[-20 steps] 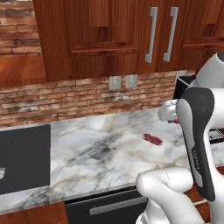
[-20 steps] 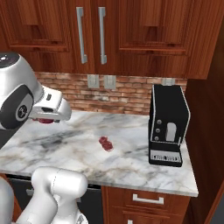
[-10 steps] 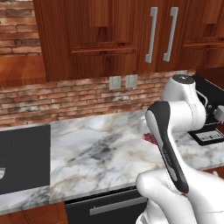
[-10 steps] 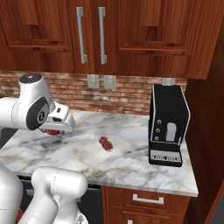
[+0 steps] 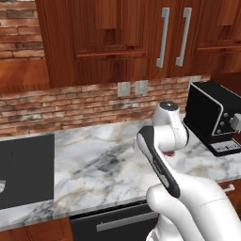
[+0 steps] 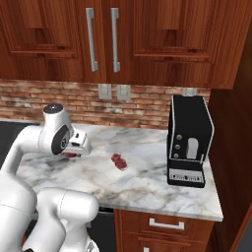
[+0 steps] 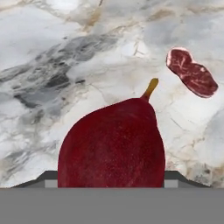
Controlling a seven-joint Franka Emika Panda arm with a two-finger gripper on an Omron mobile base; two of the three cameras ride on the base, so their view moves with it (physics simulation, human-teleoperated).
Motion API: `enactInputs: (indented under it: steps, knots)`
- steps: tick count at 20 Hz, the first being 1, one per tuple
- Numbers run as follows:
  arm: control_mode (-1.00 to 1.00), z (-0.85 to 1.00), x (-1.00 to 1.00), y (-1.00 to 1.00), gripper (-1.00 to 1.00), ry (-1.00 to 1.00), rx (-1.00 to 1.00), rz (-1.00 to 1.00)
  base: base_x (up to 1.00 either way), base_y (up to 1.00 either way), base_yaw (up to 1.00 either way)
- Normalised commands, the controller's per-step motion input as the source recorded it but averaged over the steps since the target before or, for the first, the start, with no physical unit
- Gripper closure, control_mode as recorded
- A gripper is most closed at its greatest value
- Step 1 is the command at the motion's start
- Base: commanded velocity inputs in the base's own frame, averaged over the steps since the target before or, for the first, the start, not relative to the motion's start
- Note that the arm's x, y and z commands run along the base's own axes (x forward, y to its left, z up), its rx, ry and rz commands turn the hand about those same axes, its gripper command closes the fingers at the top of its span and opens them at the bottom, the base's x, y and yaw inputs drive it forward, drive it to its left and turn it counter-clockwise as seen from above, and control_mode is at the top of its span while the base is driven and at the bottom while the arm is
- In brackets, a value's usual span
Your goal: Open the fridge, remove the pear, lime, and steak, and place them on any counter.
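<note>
The dark red pear (image 7: 111, 144) fills the lower middle of the hand view, stem pointing away, with my gripper (image 7: 111, 177) shut on it and the fingertips hidden behind the fruit. In the right base view the hand hangs low over the marble counter (image 6: 147, 184), and the pear (image 6: 71, 154) shows dark red under it. The steak (image 6: 118, 161) lies flat on the counter just right of the hand, apart from it, and the steak (image 7: 191, 72) sits at the upper right in the hand view. The fridge and the lime are out of view.
A black coffee machine (image 6: 189, 140) stands at the counter's right end. The black stovetop (image 5: 23, 169) borders the counter on the left. Dark wood cabinets (image 6: 103, 39) hang above the brick backsplash. Bare marble (image 5: 94, 164) lies left of the hand.
The arm has swung down and forward, lowering the hand with the pear close above the counter. The steak has not moved.
</note>
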Motion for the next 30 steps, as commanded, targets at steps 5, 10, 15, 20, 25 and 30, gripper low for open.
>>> enactInputs:
  steps: [5, 10, 15, 20, 25, 30]
  knots:
    - [-1.0, -0.63, 0.86, 0.07, 1.0, 0.1, 0.0, 0.0, 0.0, 0.0, 0.0]
    - [-1.0, -0.66, 0.67, 0.07, 1.0, 0.06, 0.0, 0.0, 0.0, 0.0, 0.0]
    - [-1.0, -0.66, 0.53, 0.04, 1.0, 0.0, 0.0, 0.0, 0.0, 0.0, 0.0]
    - [-1.0, -0.47, 0.35, 0.0, 1.0, 0.0, 0.0, 0.0, 0.0, 0.0, 0.0]
    - [-1.0, -0.32, 0.21, 0.0, 1.0, 0.04, 0.0, 0.0, 0.0, 0.0, 0.0]
    - [-1.0, -0.13, 0.04, 0.0, -1.0, 0.05, 0.0, 0.0, 0.0, 0.0, 0.0]
